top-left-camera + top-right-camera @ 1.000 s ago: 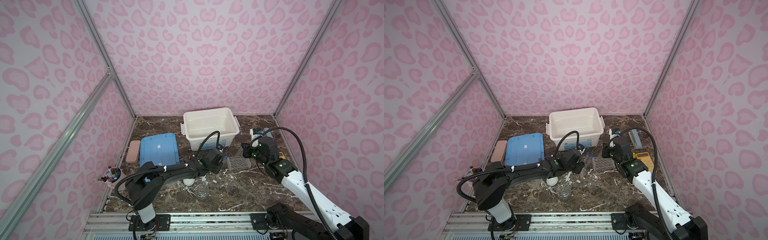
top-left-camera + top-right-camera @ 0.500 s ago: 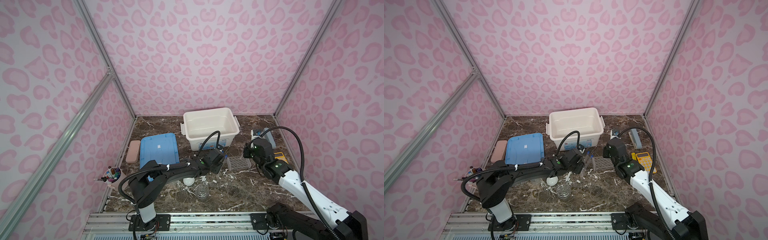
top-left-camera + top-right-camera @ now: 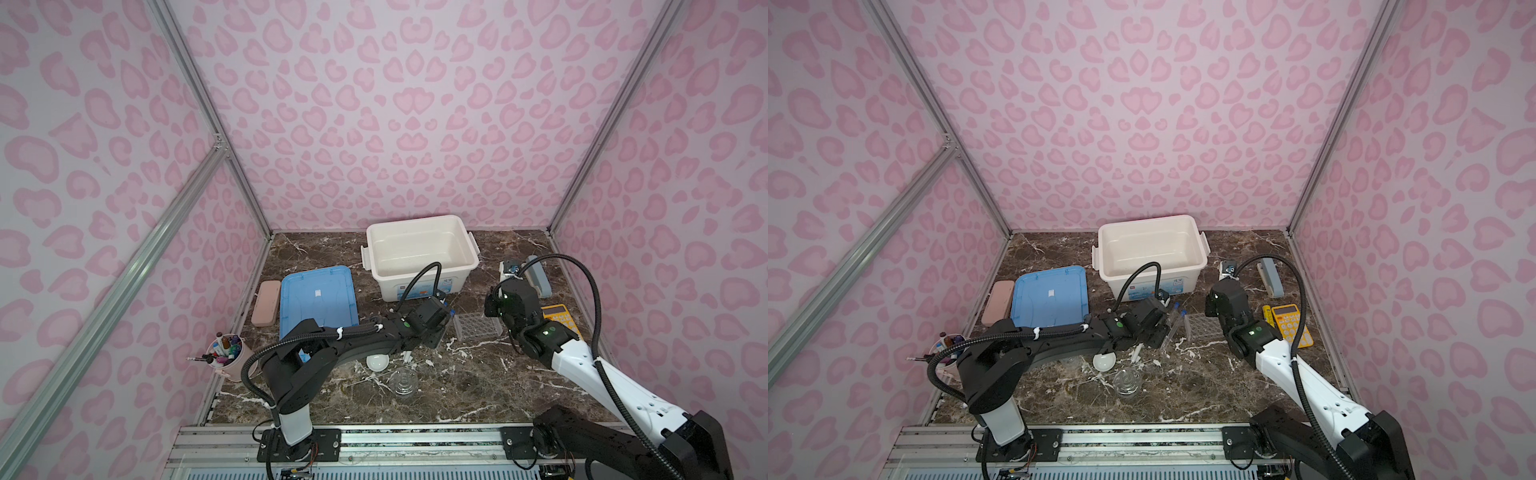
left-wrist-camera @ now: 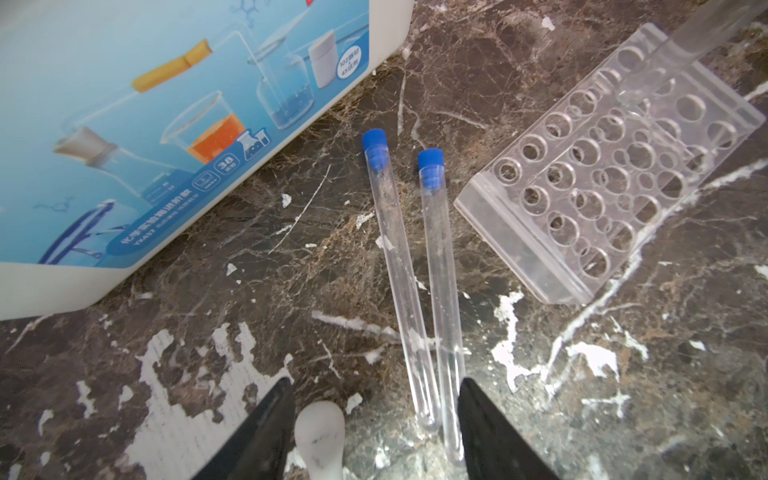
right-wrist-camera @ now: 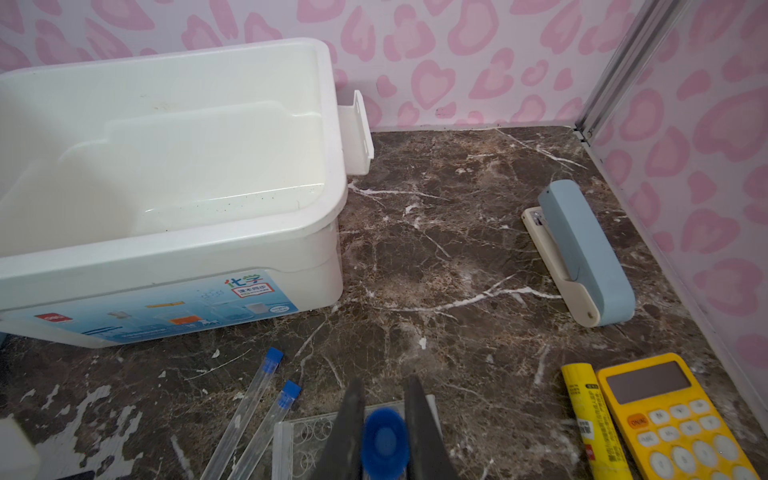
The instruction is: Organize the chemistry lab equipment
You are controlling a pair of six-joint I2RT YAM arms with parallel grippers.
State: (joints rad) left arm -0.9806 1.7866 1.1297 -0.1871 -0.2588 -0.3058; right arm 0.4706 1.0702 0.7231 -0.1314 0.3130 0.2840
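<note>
Drawn inward since a second ago: right elbow and forearm, now steeper above the clear plastic rack with round holes (image 4: 582, 187); wrist head hardly displaced, left arm nearly as before. Pinched upright in the right gripper (image 5: 384, 399): a clear blue-capped test tube (image 5: 384, 436), lower end at the rack's holes in the left wrist view, seated or just above, cannot tell. Spread wide and empty, the left gripper (image 4: 376, 395), hovering low over the brown marble tabletop (image 4: 166, 332), with the rounded ends of two more clear blue-capped tubes (image 4: 399, 270) and the tip of a white ceramic pestle (image 4: 320, 432) between its fingers. Both loose tubes lying flat, side by side, between the rack and a white plastic bin (image 5: 208, 245), closer together at the rounded ends than at the caps. Probably light, thin-walled, smooth and ready to roll; glass or plastic, cannot tell, so treat as breakable. Best taken one at a time, across the barrel just below the cap, at the widest gap from its neighbour. Squeeze gently, lift level, tip upright before lowering into a hole. Beware of catching both tubes, or the pestle, in one closing.
</note>
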